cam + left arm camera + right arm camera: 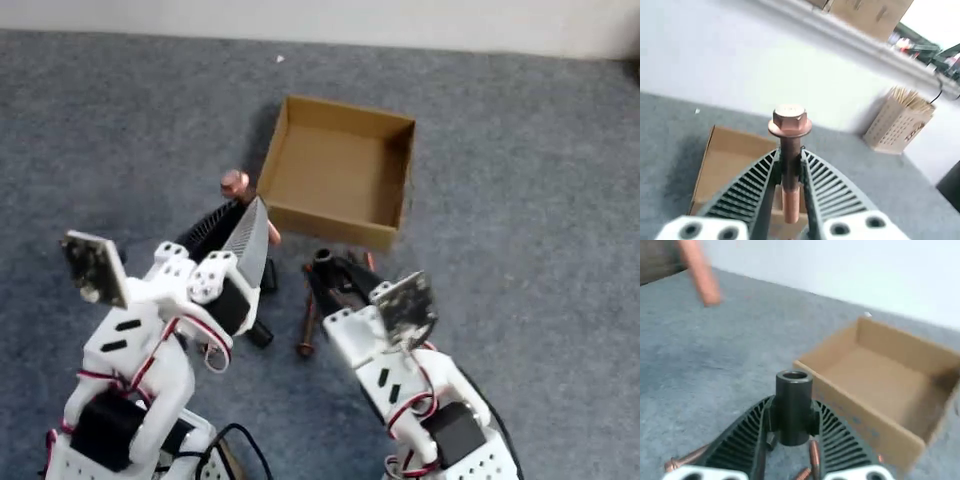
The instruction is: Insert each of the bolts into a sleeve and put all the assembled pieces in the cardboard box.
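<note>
High view: left jaws clamped on a bolt [236, 184], raised off the surface just beside the box's [330, 222] near-left corner, head up. Right jaws clamped on a sleeve [324, 263], bore up, just in front of the box's near wall. Bolt and sleeve are apart, nothing mated yet. Left wrist view: bolt [789, 150] gripped on the shank, head past the tips, plain end back toward the wrist. Right wrist view: sleeve [794, 407] gripped round its body, open bore on top.

Risks, as a judgement:
- The bolt's plain end must face the bore, so it likely needs re-aiming.
- A poor line-up could jam the end on the sleeve rim or cock the sleeve in the jaws.
- The smooth shank may slip under push.
- Both arms work close together by the box. One could nudge its wall or sweep the loose bolts [306, 325] lying on the surface between the arms.

Containers: box open-topped, floor [875, 375] bare, no assembled pieces in it. A wooden holder [900, 125] full of thin sticks stands far back by the wall.
</note>
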Robot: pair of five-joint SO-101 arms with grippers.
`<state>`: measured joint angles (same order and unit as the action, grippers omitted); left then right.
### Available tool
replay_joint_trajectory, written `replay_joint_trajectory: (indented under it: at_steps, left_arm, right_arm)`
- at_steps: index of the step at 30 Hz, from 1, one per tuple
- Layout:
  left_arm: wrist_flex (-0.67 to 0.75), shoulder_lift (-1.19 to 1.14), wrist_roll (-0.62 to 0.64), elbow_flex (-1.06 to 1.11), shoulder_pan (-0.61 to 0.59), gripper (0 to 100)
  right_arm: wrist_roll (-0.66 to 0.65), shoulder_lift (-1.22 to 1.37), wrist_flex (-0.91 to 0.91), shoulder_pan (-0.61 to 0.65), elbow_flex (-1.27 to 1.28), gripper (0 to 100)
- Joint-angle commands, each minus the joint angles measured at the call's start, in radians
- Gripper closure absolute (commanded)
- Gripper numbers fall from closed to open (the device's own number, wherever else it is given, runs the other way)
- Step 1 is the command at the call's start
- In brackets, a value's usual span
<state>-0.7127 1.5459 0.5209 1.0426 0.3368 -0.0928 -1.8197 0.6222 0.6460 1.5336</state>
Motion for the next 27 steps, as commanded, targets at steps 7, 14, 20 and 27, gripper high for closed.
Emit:
replay_joint_trajectory:
  at_steps: [7, 14, 20, 27]
  left_arm:
    - [0.106, 0.104, -0.118, 0.108, 0.137, 99]
    - [0.107, 0.094, -0.121, 0.124, 0.14, 99]
    - [0.253, 0.097, -0.123, 0.271, 0.139, 99]
    - [0.278, 0.104, -0.123, 0.3, 0.148, 99]
  right_arm:
    - [-0.11, -0.015, -0.217, 0.058, 0.111, 99.5]
    - [-0.112, -0.015, -0.305, 0.053, 0.173, 99.5]
    - [-0.112, -0.015, -0.332, 0.053, 0.171, 99.5]
    - [-0.11, -0.015, -0.332, 0.01, 0.176, 99.5]
